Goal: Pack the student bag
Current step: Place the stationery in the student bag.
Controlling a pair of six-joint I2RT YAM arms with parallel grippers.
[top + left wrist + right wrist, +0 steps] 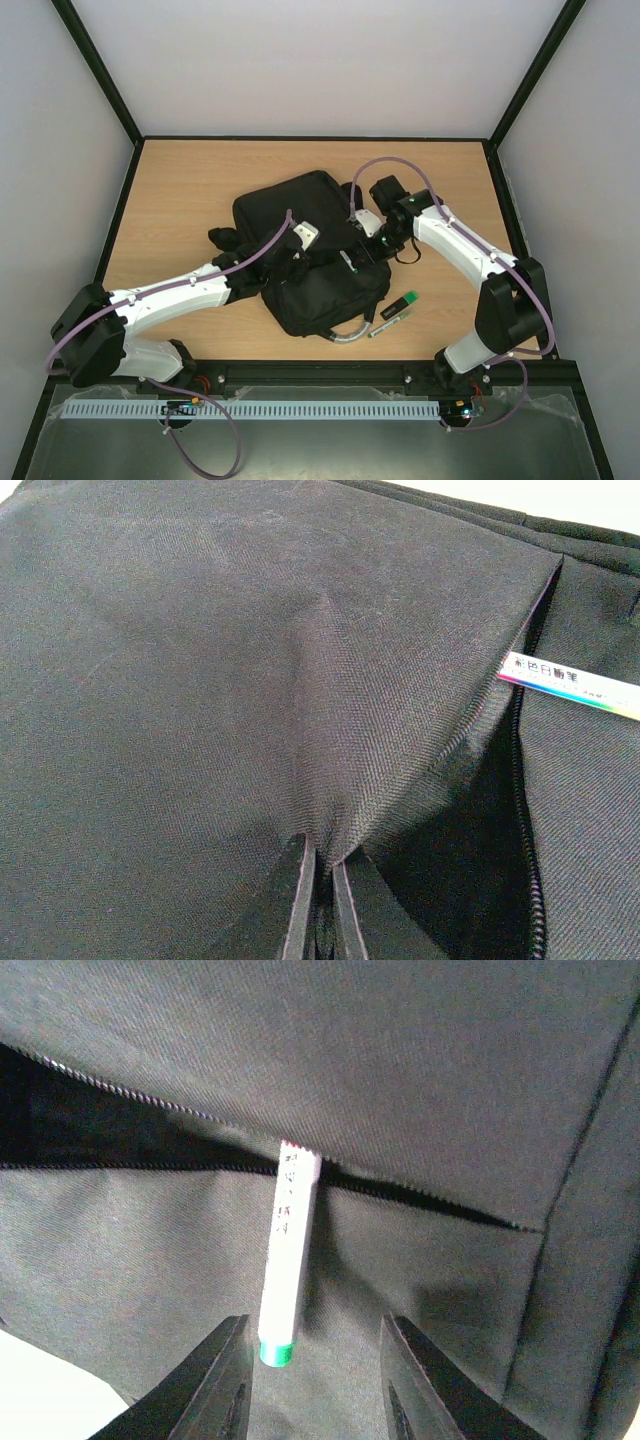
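Observation:
The student bag (320, 285) is a black backpack lying flat in the middle of the table, with its grey loop handle (346, 336) toward the arms. My left gripper (324, 868) is shut on a pinch of the bag's top fabric (250, 680), holding the zip mouth (500, 810) open. A white marker with a green end (288, 1250) lies half inside the zip opening (130, 1140); it also shows in the left wrist view (570, 685). My right gripper (315, 1360) is open just behind the marker's green end and does not grip it.
A dark marker with a green cap (406, 301) and a thin white pen (388, 320) lie on the wooden table (190, 190) right of the bag. Black straps (225, 240) spread out at the bag's left. Grey walls close the table in.

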